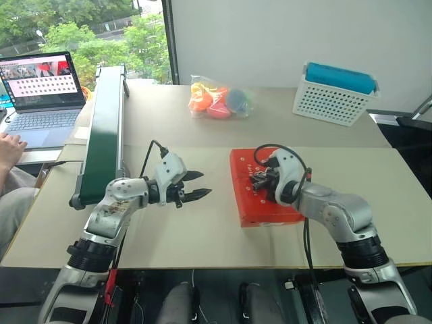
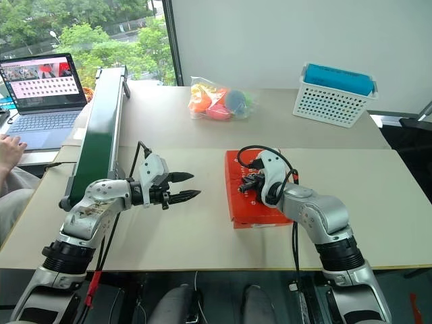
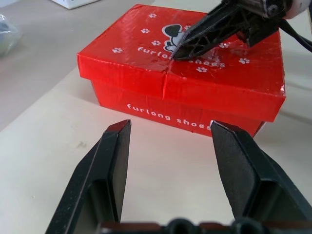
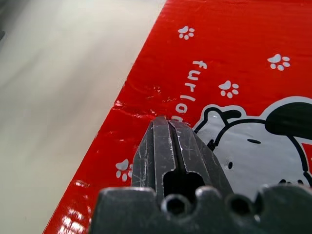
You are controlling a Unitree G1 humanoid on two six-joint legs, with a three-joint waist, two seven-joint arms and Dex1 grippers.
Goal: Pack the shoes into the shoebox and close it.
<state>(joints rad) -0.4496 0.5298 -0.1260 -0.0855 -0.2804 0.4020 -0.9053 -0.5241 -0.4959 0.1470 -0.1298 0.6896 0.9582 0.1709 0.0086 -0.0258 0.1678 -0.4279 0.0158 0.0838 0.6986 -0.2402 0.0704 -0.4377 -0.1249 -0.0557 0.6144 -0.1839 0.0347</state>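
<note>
The shoebox (image 1: pixel 246 202) is a flat orange-red box with its lid down, lying on the table right of centre. A cartoon dog logo and paw prints (image 4: pixel 234 44) mark the lid. The shoes are hidden. My right gripper (image 1: pixel 260 181) is shut, and its tips rest on the lid near the logo (image 4: pixel 168 122), as the left wrist view also shows (image 3: pixel 178 54). My left gripper (image 1: pixel 204 183) hovers open and empty just left of the box, pointing at the box's side wall (image 3: pixel 146 102).
A long green conveyor (image 1: pixel 104 128) runs along the left. Beyond it stands a laptop (image 1: pixel 40 94) with a person's hand (image 1: pixel 10 145) beside it. At the back lie a clear bag of coloured items (image 1: pixel 219 100) and a white perforated basket (image 1: pixel 334 101).
</note>
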